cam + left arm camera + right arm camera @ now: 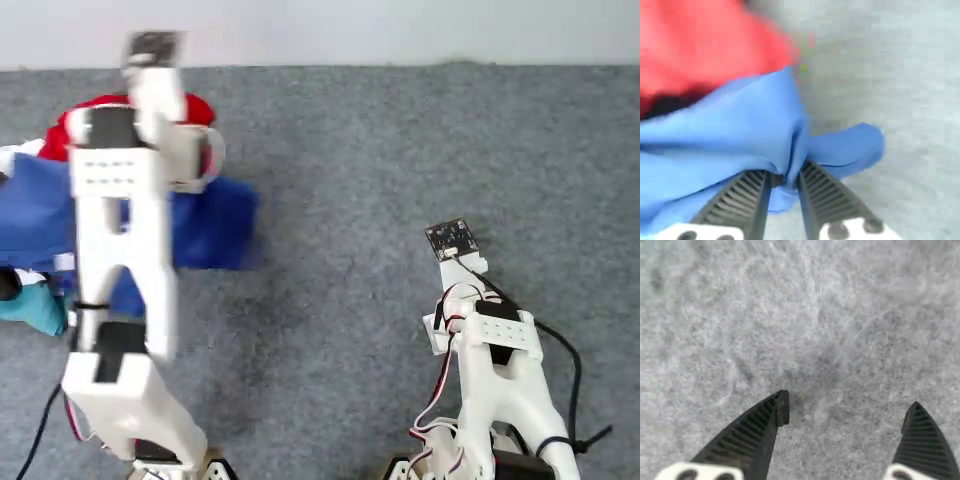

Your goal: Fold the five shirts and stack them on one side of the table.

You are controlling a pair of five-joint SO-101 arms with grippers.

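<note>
Found left arm (118, 220) extended over the heap of garments at the left side of the tabletop (400, 160), jaws clenched on a bunched pinch of the blue shirt (740, 130). Judged to be gripped at an edge or fold, either to draw the cloth free of the heap or to turn one part over another. Cannot say which. Noted blue shirt crumpled rather than flat, lying against the near side of the red shirt (700, 45) and touching it; in the high view, partly hidden under the arm. Noted a teal garment (30, 308) at the near-left edge of the heap and a scrap of white cloth (8, 160) beside the red. Unable to count five.

Found right arm (495, 365) sitting low near its base, well apart from the garments, jaws released and spread wide above bare grey tabletop, grasping nothing. Presumed kept clear to leave working room — and placed to pin or take a second corner if called for.

Assessed as early in the task: seen no folded garment and no stack. Recommend watching for the red shirt dragging along with the blue.
</note>
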